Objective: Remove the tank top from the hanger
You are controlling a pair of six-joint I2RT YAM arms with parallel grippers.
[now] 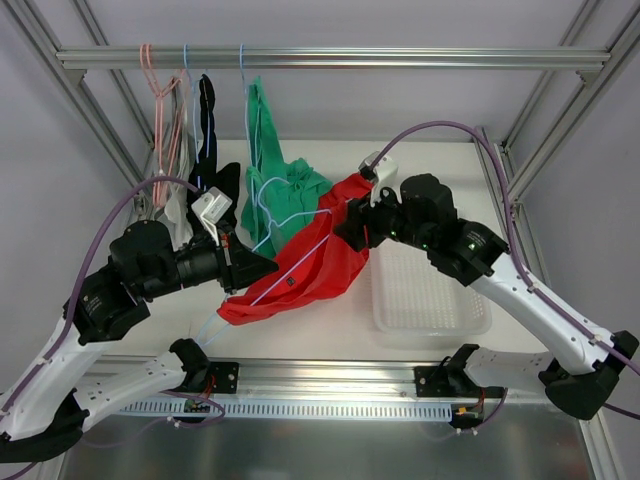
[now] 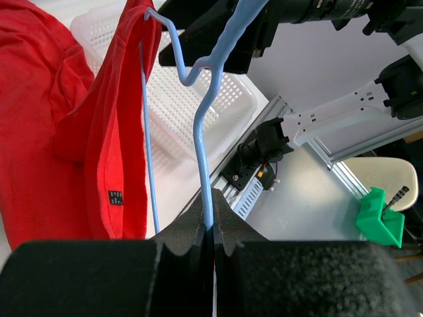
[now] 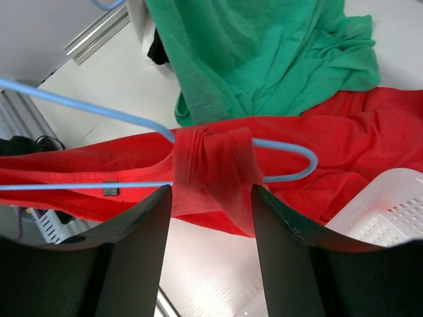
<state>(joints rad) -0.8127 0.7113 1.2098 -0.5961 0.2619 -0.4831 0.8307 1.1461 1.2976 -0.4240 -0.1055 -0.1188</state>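
Tank top, one red one, hangs slung between the two grippers, up off the surface. One of its straps is bunched over the looped end of the single light-blue hanger. The left gripper is clenched on the hanger's wire, with the red cloth draped just beyond its fingertips. The right gripper has its jaws spread wide, the bunched strap and hanger end sitting in the gap ahead of them. I can't tell whether its fingers touch the cloth. One white basket sits below the right gripper, and one green garment lies beyond it.
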